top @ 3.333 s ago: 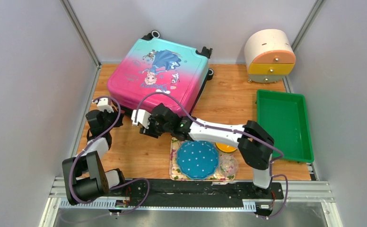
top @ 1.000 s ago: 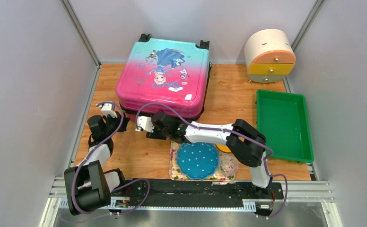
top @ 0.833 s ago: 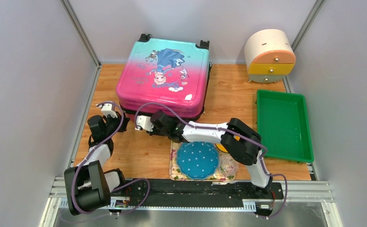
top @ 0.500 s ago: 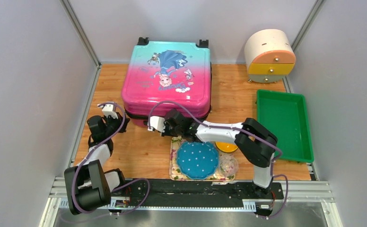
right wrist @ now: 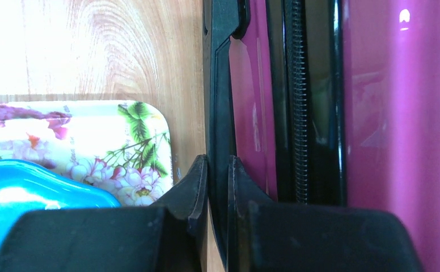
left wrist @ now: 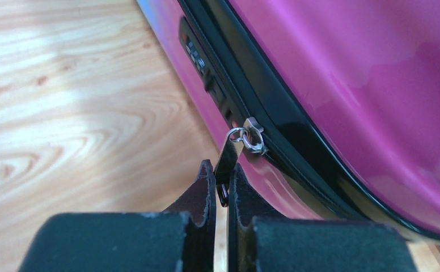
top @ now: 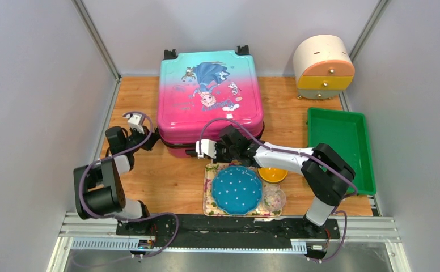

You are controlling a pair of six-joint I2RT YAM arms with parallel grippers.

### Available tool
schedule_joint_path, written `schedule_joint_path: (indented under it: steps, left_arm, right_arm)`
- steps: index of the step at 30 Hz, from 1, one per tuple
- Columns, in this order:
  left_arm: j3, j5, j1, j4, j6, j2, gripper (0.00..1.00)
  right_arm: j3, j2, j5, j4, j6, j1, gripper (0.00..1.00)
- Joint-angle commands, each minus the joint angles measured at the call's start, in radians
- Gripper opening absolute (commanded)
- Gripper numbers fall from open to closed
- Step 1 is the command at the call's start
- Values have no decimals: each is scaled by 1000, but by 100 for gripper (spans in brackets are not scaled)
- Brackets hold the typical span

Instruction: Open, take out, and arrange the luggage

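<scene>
The luggage (top: 209, 90) lies flat and zipped at the back middle of the table, pink at its near end and turquoise at its far end. At its near left corner my left gripper (top: 153, 137) is shut on the black zipper pull (left wrist: 227, 161), which hangs from a silver ring on the black zipper trim. In that wrist view the left gripper (left wrist: 222, 177) pinches the tab beside the pink shell (left wrist: 348, 85). My right gripper (top: 226, 145) is at the near side, and close up the right gripper (right wrist: 218, 168) is shut on the thin black handle (right wrist: 219, 85) there.
A floral tray (top: 209, 173) just in front of the luggage holds a blue dotted plate (top: 236, 190), an orange bowl (top: 273, 174) and a clear cup (top: 274, 198). A green tray (top: 311, 147) lies at the right. A round cream cabinet (top: 322, 65) stands back right.
My right gripper has shut on the handle and moved right, and the luggage has slid right and turned with it. My left arm has followed, still holding the zipper pull.
</scene>
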Motion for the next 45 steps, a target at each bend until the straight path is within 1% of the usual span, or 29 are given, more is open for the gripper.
schedule_joint_path:
  steps: [1,6,7,9,10,12,13,15,16,19,23,26,27,28,29,30,31,32,33,35,36,38,39,41,42,43,44,45]
  left_arm:
    - [191,-147,18,271,52,125,0]
    - [344,-180,-36,285,42,283,0]
    - [402,-205,-43,285,34,338,0]
    - [465,-228,-63,285,23,422,0]
    - [532,-249,-68,282,7,453,0]
    - [602,-268,-80,262,-6,533,0]
    - [667,-271,-85,256,-6,557,0]
    - [726,-282,-106,240,16,620,0]
    - [780,-297,-112,234,28,640,0]
    - [876,-314,-125,202,13,708,0]
    - [924,-343,-131,174,7,740,0]
    - [888,-326,-131,159,8,710,0]
    - [862,-316,-131,165,11,667,18]
    - [802,-305,-131,171,14,642,29]
    - [771,-305,-131,174,11,615,36]
    - [725,-303,-129,158,14,563,47]
    - [710,-305,-126,142,14,538,51]
    - [699,-309,-119,121,7,514,53]
    - [696,-309,-112,72,-22,477,54]
    - [705,-282,-83,14,-55,450,56]
    - [714,-260,-76,-46,-62,429,61]
    - [714,-211,-56,-108,-59,403,61]
    - [714,-199,-53,-128,-47,377,61]
    - [734,-193,-53,-186,-40,364,62]
    - [780,-199,-53,-204,-58,366,62]
    - [809,-220,-53,-223,-75,374,62]
    - [841,-228,-54,-246,-98,380,66]
    - [905,-236,-57,-252,-157,398,70]
  right_arm:
    - [-53,-42,120,-249,-35,-128,0]
    - [-72,-68,104,-260,-70,-171,0]
    - [-75,-69,98,-261,-75,-175,0]
    - [-83,-80,92,-261,-81,-181,0]
    - [-87,-82,91,-263,-81,-182,0]
    - [-90,-88,88,-268,-86,-188,0]
    - [-93,-89,81,-269,-87,-193,0]
    - [-96,-94,75,-274,-92,-205,0]
    - [-96,-95,72,-277,-93,-210,0]
    - [-98,-100,61,-289,-103,-228,0]
    - [-110,-117,46,-294,-116,-241,0]
    - [-84,-125,29,-310,-113,-242,0]
    - [-72,-128,22,-330,-109,-242,5]
    - [-58,-132,6,-337,-101,-241,14]
    - [-46,-143,-3,-346,-89,-241,33]
    - [-8,-149,-24,-373,-80,-242,39]
    - [12,-154,-35,-387,-69,-239,45]
    - [34,-164,-47,-402,-55,-240,53]
    - [78,-172,-81,-431,-35,-242,55]
    - [115,-187,-104,-458,-18,-239,59]
    - [133,-194,-135,-499,-8,-237,59]
    - [193,-209,-164,-543,2,-239,59]
    - [209,-217,-194,-594,6,-239,58]
    - [243,-253,-231,-634,34,-244,58]
    - [246,-270,-257,-640,57,-245,58]
    - [250,-302,-270,-639,118,-256,58]
    - [258,-315,-273,-637,152,-260,58]
    - [269,-324,-264,-633,187,-265,58]
